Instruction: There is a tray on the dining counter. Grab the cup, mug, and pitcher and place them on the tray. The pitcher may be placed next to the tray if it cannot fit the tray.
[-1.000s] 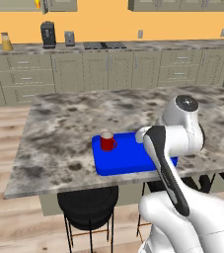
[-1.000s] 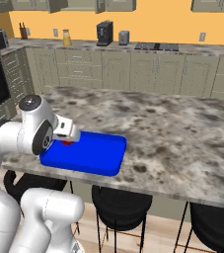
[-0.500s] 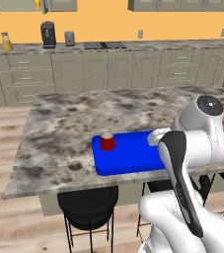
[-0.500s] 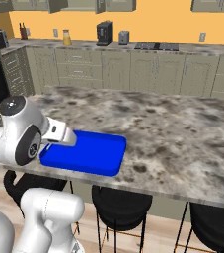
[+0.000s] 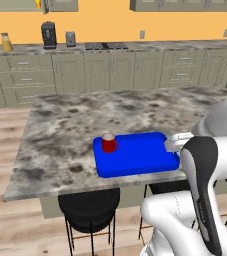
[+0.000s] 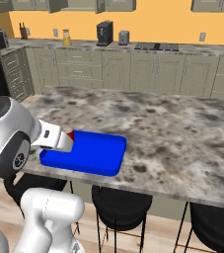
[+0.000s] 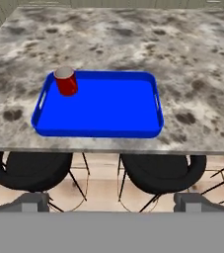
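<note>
The small red mug [image 7: 66, 81] stands in a corner of the flat blue tray [image 7: 103, 106]. The gripper [image 7: 111, 197] is open, holding nothing. Next, drive carefully toward the tall glass pitcher [image 5: 6, 42] on the far counter.

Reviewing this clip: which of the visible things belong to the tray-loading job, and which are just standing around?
Part of the job:
- tray, on the dining counter
- mug, standing in a corner of the tray
- pitcher, on the back counter

Just standing around:
- coffee machine
- toaster
- bar stools under the counter's edge
</note>
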Controlling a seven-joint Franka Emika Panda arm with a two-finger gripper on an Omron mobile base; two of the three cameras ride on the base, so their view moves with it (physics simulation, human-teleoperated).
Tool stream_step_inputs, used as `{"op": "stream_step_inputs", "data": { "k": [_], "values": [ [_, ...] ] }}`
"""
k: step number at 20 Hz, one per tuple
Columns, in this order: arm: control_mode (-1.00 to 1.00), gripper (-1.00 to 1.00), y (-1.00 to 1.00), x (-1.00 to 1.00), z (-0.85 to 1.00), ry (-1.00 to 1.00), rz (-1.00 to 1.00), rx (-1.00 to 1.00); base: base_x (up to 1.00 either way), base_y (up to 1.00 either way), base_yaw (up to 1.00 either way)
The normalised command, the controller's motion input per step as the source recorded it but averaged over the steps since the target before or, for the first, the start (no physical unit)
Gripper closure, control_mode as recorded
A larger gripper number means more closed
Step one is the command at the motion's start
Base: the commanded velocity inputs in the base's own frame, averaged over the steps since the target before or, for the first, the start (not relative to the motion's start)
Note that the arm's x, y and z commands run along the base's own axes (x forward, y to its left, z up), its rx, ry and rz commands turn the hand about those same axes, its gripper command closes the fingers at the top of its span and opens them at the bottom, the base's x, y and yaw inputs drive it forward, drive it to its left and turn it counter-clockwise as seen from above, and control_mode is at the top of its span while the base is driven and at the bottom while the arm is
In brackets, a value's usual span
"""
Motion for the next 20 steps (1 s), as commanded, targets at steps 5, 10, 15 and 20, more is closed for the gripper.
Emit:
{"op": "stream_step_inputs", "data": {
  "k": [5,10,15,20],
  "values": [
    [-1.00,-1.00,0.00,-0.19,0.66,0.01,0.00,0.00,0.00,0.00,0.00],
    [-1.00,-1.00,0.00,-0.24,0.63,0.01,0.00,0.00,0.00,0.00,0.00],
    [-1.00,-1.00,0.00,-0.21,0.48,0.00,0.00,0.00,0.00,0.00,0.00],
    [1.00,-1.00,0.00,0.00,0.00,0.00,0.00,0.00,-0.40,0.15,0.00]
  ]
}}
